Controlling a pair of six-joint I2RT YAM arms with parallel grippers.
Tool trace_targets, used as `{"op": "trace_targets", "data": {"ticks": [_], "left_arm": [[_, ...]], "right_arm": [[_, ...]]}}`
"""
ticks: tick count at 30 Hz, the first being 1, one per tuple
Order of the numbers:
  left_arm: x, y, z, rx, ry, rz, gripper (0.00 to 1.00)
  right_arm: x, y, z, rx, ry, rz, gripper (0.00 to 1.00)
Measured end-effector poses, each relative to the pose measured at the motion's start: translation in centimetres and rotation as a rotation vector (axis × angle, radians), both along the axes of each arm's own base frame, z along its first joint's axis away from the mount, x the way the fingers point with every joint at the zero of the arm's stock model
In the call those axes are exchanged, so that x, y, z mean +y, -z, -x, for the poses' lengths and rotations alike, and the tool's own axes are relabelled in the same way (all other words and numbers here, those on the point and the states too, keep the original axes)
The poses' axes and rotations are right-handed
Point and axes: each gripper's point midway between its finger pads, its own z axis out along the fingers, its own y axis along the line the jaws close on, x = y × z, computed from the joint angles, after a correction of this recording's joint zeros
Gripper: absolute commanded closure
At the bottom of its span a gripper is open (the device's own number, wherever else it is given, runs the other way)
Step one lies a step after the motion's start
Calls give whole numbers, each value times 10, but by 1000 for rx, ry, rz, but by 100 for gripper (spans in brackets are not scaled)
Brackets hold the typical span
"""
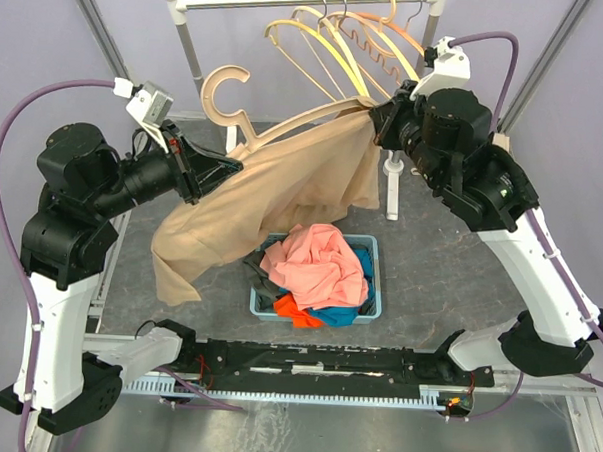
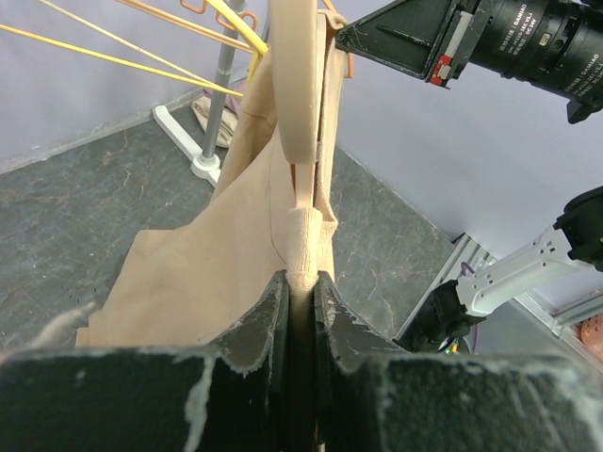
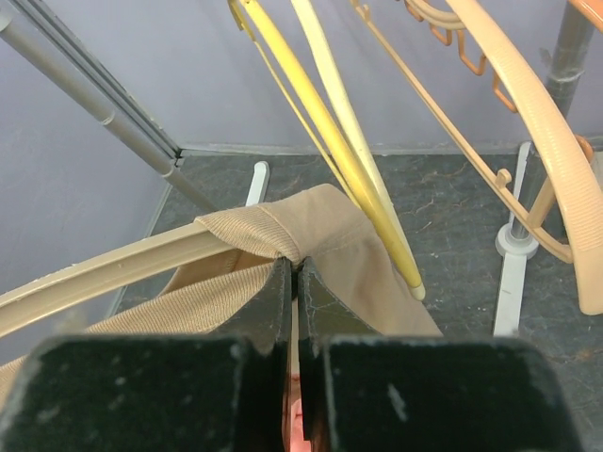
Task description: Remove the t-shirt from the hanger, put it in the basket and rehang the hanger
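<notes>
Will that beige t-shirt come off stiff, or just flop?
Probably floppy: the t-shirt sags in loose folds below the hanger. Likely light, since the thin cloth bunches at the right gripper. It may drag on the hanger's arm.

1. Empty hangers (image 1: 340,38) on the rail (image 1: 291,0) crowd the 12 o'clock side of the right gripper (image 1: 372,115).
2. The rack post (image 1: 392,180) stands at its 6 o'clock.
3. The draped t-shirt (image 1: 273,195) overhangs the basket (image 1: 372,251) at 10 o'clock.
4. Bare floor (image 1: 450,273) at the basket's 3 o'clock gives free passage.
</notes>
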Motion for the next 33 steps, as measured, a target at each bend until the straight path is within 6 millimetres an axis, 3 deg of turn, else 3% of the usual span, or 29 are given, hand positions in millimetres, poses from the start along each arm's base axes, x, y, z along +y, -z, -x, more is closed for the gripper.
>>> {"op": "trace_targets", "data": {"ticks": [15, 22, 28, 30, 33], "left_arm": [[1, -10, 6, -57, -6, 57, 97], [3, -21, 1, -75, -37, 100, 97], [6, -22, -4, -75, -66, 102, 97], [7, -23, -7, -80, -81, 104, 97], [10, -25, -12, -86, -110, 109, 97]], "right_arm": [[0, 9, -6, 56, -32, -54, 99], [7, 23, -15, 102, -45, -61, 99], [11, 23, -15, 106, -79, -66, 99], [14, 23, -15, 105, -104, -65, 96], [20, 23, -12, 100, -159, -59, 72]]}}
